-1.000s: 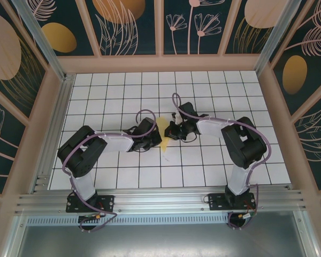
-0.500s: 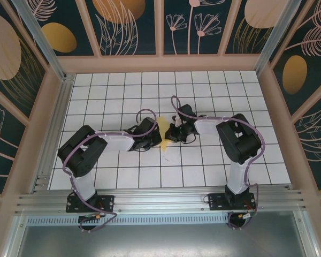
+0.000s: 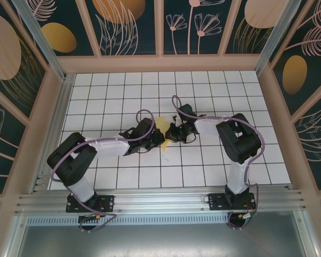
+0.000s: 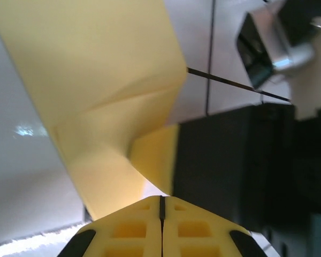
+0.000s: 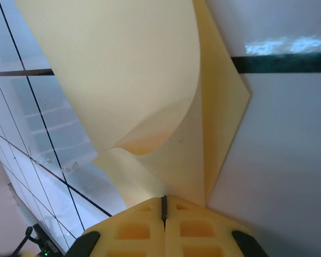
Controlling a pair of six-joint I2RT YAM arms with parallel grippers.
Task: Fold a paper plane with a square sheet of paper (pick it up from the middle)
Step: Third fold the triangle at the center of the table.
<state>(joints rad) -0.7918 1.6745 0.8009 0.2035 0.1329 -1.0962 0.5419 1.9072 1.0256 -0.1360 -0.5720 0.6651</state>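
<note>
Pale-yellow paper is what we've got pinched in the right gripper here. From the top camera, the square sheet of paper (image 3: 161,125) sits around the middle of the white tiled table (image 3: 203,160), squeezed in between the two arms, so we only see a small patch of it.

The left gripper (image 3: 156,140) comes in from the left and the right gripper (image 3: 172,132) from the right, and they end up just beside each other at the sheet.

On the left wrist cam the yellow pads (image 4: 134,227) are pressed together with only a thin seam between them. The paper runs past to the left of that seam with a bend and a crease in it, so that one isn't clamped on the sheet.

Different deal on the right wrist cam. Its pads (image 5: 134,230) are closed tight on the paper's edge, and the sheet curls up and away in two overlapping layers over the dark grid lines of the tiles.
</note>
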